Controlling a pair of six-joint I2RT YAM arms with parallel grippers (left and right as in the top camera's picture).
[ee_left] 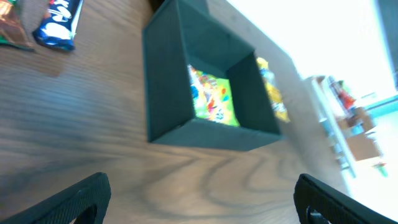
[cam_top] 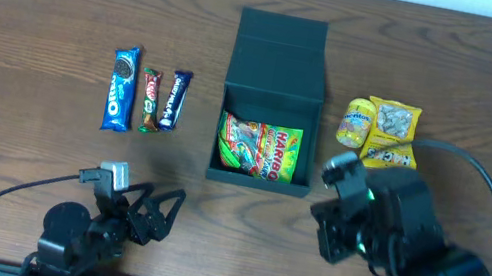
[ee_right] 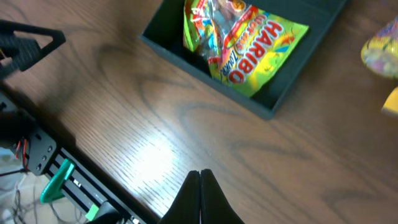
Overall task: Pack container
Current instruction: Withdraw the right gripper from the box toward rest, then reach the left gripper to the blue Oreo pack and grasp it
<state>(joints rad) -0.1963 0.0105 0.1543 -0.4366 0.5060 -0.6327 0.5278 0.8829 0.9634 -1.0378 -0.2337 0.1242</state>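
The dark teal container (cam_top: 273,87) stands open at the table's middle, its lid flap folded back. A green Haribo bag (cam_top: 257,148) lies inside it; it also shows in the right wrist view (ee_right: 249,43) and the left wrist view (ee_left: 213,96). My left gripper (cam_top: 157,212) is open and empty near the front edge, left of the container (ee_left: 168,93). My right gripper (ee_right: 199,175) is shut on nothing, above bare table in front of the container (ee_right: 168,37).
An Oreo packet (cam_top: 120,87), a brown-green bar (cam_top: 149,99) and a blue bar (cam_top: 174,100) lie left of the container. Yellow snack packets (cam_top: 379,131) lie to its right, just behind my right arm (cam_top: 391,235).
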